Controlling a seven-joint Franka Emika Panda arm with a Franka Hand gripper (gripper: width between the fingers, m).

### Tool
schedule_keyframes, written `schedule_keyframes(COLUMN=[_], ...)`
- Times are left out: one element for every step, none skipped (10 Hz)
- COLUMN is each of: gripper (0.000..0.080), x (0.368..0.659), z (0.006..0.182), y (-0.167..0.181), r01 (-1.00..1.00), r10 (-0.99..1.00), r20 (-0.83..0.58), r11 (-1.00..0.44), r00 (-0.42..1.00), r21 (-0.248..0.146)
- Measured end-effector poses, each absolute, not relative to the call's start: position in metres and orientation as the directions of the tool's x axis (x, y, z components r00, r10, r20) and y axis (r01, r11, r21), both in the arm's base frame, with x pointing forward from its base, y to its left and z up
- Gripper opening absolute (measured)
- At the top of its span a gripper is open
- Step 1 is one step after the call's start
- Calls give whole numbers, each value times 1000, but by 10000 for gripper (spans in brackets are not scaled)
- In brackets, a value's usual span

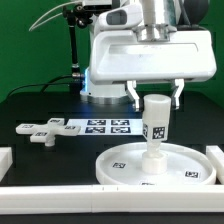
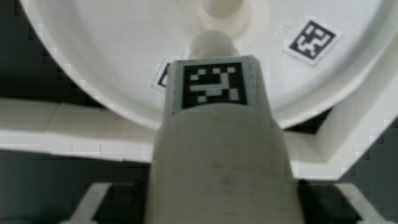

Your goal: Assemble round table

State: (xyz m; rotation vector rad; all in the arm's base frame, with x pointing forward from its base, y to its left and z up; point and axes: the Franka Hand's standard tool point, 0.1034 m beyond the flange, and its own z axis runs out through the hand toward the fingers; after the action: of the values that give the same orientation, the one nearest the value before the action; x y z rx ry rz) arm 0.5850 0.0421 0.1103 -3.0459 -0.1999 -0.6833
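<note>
I had the gripper (image 1: 154,97) clamped on the top of the short cylindrical leg (image 1: 156,124), one finger on each side of it. The leg was held tilted just above the middle of the large rimmed round disc (image 1: 125,166), which lay flat on the black table (image 1: 40,105) at the near side, toward the exterior view's right. In the wrist view the leg (image 2: 217,140) ran down toward the disc (image 2: 107,60), its tag facing the camera. The cross-shaped base piece (image 1: 40,129) lay loose on the table at the exterior view's left, well apart from the disc. The marker board (image 1: 100,125) lay flat just beyond the disc. White border rails (image 1: 60,192) ran along the near edge, touching the disc's rim.
</note>
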Motion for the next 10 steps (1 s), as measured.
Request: schedule_keyframes(gripper=[410, 410, 410, 410, 410, 410, 410, 410, 410, 410], x=[585, 584, 583, 583, 581, 581, 580, 579, 578, 578], z=[110, 109, 108, 107, 105, 104, 102, 101, 98, 96], y=[42, 43, 44, 44, 45, 46, 46, 46, 46, 46], r01=[128, 129, 130, 131, 133, 135, 135, 135, 135, 136], r10=[122, 123, 124, 124, 126, 128, 128, 128, 129, 129], r20=[426, 424, 422, 420, 418, 416, 413, 411, 407, 404], r11=[-992, -992, -991, -991, -991, -991, -991, -991, -991, -991], r00=[897, 897, 898, 899, 900, 900, 902, 903, 904, 906], r21=[15, 15, 14, 14, 14, 14, 14, 13, 13, 13])
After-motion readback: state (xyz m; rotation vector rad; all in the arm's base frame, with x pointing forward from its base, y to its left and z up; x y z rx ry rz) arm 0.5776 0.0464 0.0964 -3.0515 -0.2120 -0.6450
